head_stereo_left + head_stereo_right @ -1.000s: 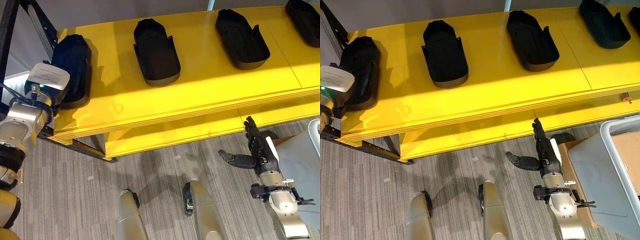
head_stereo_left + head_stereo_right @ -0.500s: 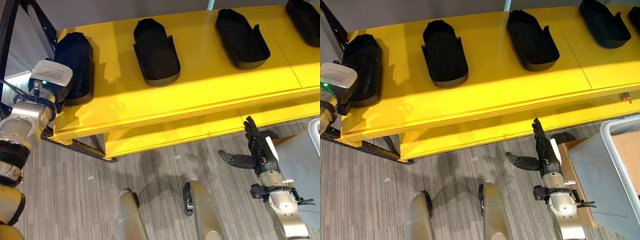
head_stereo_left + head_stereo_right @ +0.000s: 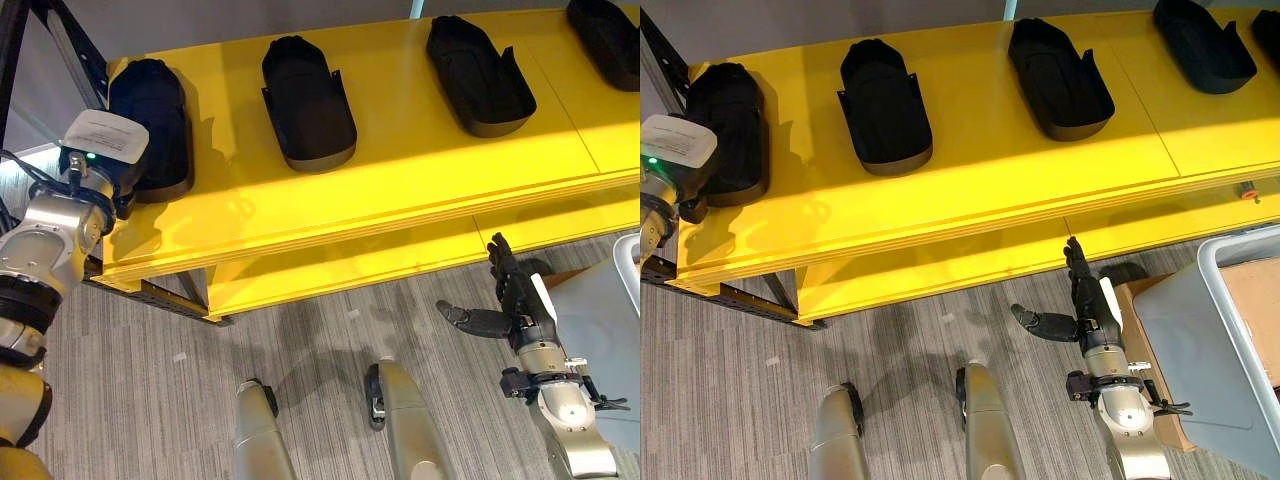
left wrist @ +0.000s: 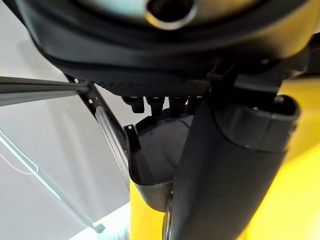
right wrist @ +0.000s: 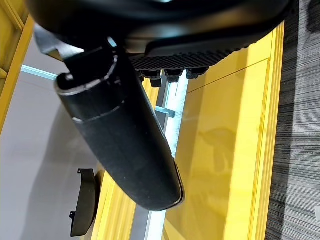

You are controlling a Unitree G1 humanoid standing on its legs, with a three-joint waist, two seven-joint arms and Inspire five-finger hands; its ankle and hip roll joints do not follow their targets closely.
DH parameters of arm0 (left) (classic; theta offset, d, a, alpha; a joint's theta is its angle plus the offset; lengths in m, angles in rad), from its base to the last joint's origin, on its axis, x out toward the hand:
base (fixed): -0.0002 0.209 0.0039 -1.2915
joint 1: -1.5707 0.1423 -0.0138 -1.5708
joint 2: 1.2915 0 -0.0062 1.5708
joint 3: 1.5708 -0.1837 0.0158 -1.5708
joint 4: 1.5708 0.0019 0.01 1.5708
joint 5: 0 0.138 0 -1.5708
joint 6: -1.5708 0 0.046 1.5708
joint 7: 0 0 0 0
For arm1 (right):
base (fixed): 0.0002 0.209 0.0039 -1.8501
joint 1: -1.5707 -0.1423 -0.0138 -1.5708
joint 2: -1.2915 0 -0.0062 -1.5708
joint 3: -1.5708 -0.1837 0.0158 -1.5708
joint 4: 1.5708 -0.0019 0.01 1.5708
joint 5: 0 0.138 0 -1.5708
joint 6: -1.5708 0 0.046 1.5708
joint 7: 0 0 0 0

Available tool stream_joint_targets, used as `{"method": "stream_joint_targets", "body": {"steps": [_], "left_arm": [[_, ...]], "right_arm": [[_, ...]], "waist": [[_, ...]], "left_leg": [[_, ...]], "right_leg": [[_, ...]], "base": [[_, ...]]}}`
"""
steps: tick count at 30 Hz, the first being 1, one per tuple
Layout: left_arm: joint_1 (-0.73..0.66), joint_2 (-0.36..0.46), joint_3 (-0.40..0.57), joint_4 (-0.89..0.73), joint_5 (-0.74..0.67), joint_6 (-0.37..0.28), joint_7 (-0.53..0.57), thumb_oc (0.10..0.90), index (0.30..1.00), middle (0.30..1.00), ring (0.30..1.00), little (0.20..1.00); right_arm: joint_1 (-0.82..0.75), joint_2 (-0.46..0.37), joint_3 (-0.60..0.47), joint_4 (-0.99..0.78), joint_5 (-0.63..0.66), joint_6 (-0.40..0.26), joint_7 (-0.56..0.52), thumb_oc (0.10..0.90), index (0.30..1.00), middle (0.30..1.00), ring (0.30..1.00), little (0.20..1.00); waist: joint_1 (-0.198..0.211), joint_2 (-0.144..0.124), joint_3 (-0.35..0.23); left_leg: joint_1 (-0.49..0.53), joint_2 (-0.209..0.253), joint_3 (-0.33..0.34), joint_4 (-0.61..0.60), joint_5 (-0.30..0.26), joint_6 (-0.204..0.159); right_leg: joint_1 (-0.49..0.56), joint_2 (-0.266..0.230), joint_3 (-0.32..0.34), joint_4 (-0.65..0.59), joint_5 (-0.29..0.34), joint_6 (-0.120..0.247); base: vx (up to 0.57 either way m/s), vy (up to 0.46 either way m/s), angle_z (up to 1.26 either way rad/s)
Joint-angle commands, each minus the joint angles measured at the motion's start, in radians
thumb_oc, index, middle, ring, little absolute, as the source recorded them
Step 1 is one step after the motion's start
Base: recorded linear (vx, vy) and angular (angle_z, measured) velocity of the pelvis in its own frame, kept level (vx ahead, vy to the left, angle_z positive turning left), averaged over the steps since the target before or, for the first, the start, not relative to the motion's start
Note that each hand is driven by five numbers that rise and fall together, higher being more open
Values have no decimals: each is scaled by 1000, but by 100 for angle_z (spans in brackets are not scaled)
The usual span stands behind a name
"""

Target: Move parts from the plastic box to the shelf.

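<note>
Hiding the left hand [image 4: 220, 165], wrist box beside leftmost part [image 3: 155, 110].

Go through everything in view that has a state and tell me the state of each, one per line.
Left hand: at the leftmost part, fingers hidden, grip unclear.
Right hand: open, empty, hanging below the shelf.
Leftmost part: resting on the shelf's top, at its left end.
Second part: resting on the shelf, open side up.
Third part: resting on the shelf, open side up.
Shelf: yellow, holding a row of parts.
Plastic box: on the floor beside the right hand.
</note>
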Motion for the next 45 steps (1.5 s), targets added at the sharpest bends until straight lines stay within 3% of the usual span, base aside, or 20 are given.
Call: {"method": "stream_joint_targets", "body": {"steps": [1, 17, 29, 35, 45], "left_arm": [[-179, 25, 30, -35, -12, 56, 59, 900, 1000, 1000, 1000, 1000], [-220, -12, 1, 37, -18, 61, 64, 900, 1000, 1000, 1000, 1000], [-176, 45, 46, -51, -12, 54, 69, 900, 1000, 1000, 1000, 1000], [-91, 110, 144, -201, 3, 50, 78, 900, 1000, 1000, 1000, 1000], [225, 200, 450, -386, -14, 31, 81, 900, 1000, 1000, 1000, 1000]], "right_arm": [[-34, -63, -39, -89, 44, -111, -12, 900, 1000, 1000, 1000, 1000], [-24, -70, -36, -89, 44, -110, -13, 900, 1000, 1000, 1000, 1000], [-21, -64, -43, -92, 47, -111, -8, 900, 1000, 1000, 1000, 1000], [-20, -58, -60, -95, 43, -109, -8, 900, 1000, 1000, 1000, 1000], [-13, -32, -86, -96, 30, -99, -2, 900, 1000, 1000, 1000, 1000]], "waist": [[-16, 24, -47], [-23, 21, -53], [-14, 23, -51], [0, 23, -50], [27, 27, -51]], "left_leg": [[53, 14, 46, 40, -81, 77], [51, 17, 46, 39, -78, 77], [51, 14, 47, 39, -78, 77], [51, 10, 47, 32, -78, 76], [45, 4, 46, 39, -83, 80]], "right_leg": [[78, -32, 59, -83, 17, 45], [72, -29, 61, -85, 23, 44], [75, -29, 61, -85, 25, 45], [75, -29, 59, -91, 27, 46], [72, -28, 60, -94, 29, 43]], "base": [[0, 0, 0], [0, 0, 0], [0, 0, 0], [0, 0, 0], [0, 0, 0]]}}
